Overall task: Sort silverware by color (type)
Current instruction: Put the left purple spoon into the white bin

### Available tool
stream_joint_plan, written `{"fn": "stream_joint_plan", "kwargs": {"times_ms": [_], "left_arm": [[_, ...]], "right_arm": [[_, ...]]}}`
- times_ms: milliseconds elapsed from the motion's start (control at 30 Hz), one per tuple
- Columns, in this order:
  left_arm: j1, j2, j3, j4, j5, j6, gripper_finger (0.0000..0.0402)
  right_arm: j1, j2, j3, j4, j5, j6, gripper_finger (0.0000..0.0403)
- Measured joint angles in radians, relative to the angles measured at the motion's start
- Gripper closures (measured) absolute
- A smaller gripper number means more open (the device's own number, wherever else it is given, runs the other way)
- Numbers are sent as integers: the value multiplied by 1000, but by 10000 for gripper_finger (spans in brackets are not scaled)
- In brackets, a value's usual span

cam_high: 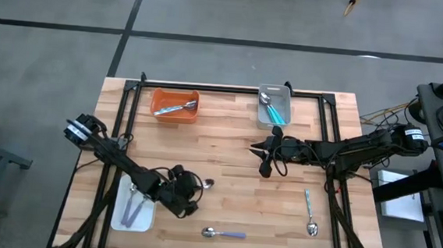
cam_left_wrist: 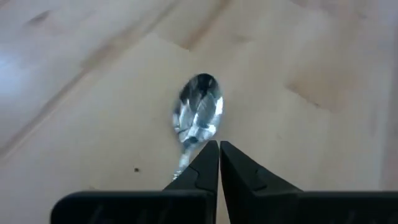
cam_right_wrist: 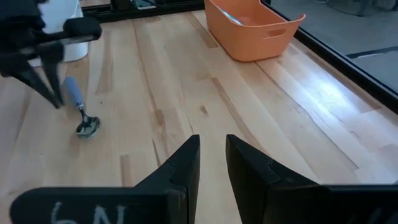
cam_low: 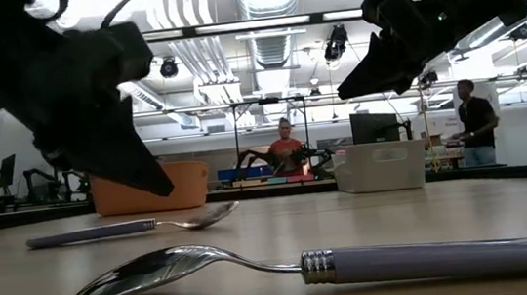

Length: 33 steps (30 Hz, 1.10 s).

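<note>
Left gripper [cam_high: 194, 186] hovering right over a purple-handled spoon [cam_left_wrist: 199, 114], lower left of centre in the overhead shot.

Fingers pressed nearly together, gripping nothing, spoon lying flat on the table [cam_high: 227, 152]. Right gripper [cam_high: 263, 152] hanging mid-table right of centre, slightly parted, empty. Another lavender spoon [cam_high: 224, 234] sitting bottom centre, teal spoon [cam_high: 310, 214] lower right. White tray [cam_high: 133, 208] holding purple handles, lower left.

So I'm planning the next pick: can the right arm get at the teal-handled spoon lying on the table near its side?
Probably yes. The right gripper hovers mid-table, and the teal-handled spoon lies alone on bare wood on that arm's side, with nothing over it or between them.
</note>
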Motion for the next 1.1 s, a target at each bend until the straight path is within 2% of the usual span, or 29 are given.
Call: {"fn": "stream_joint_plan", "kwargs": {"times_ms": [167,267,333,433,533,667,900,1100], "left_arm": [[-1,-57,50,-96,198,142,400],[-1,-84,117,-272,321,148,401],[-2,-85,169,-413,336,107,401],[-5,-85,204,-527,280,99,397],[-2,-84,204,-520,181,153,379],[12,-79,185,-497,155,168,338],[15,-66,82,-295,149,173,259],[16,-23,26,-175,104,188,233]], "right_arm": [[0,0,0,0,0,-10,335],[0,0,0,2,0,-19,335],[0,0,0,3,0,-19,335],[-2,0,0,4,0,-30,335],[-2,0,0,12,4,-45,335],[-2,0,0,13,5,-44,335],[-2,0,-13,-1,5,-45,335],[-2,0,-19,-1,8,-41,335]]}}
